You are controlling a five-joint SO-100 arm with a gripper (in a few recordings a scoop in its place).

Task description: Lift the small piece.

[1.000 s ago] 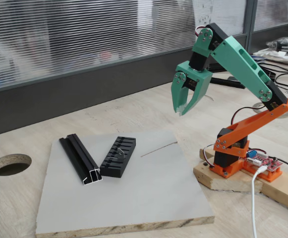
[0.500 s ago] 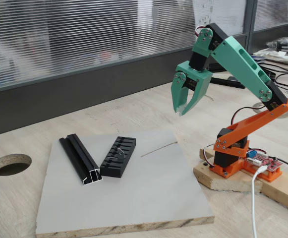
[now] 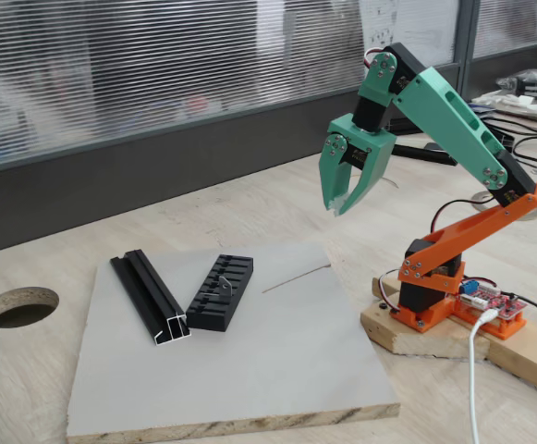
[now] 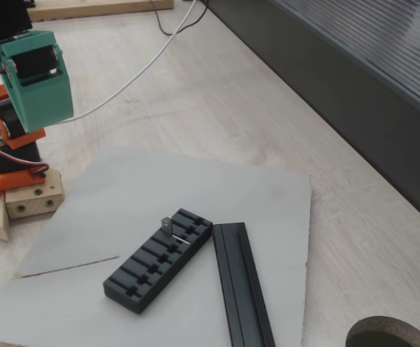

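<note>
On the grey board [image 3: 250,370], working from its left side across, nothing has shifted over the last second: the long black rail [image 3: 150,298] lies where it lay, and just beside it to the right the ridged black block [image 3: 221,291] sits in the same spot. The small piece [image 3: 220,282], a thin silvery clip, rests on top of that block among its ridges, toward the block's far end in this fixed view; in the other fixed view it shows as a little bent tab and a sliver of wire [image 4: 173,230] on the block's upper end. Right of the block a thin scratch or wire line marks the board.

Further right, well apart from the block and high above the board's far corner, hangs my gripper [image 3: 336,207], pointing down with its fingers nearly pressed together, holding nothing. I have stayed motionless through these frames. My judgement: the lift has not begun. I would need to spread my fingers, swing left over the block and descend onto the clip.
</note>
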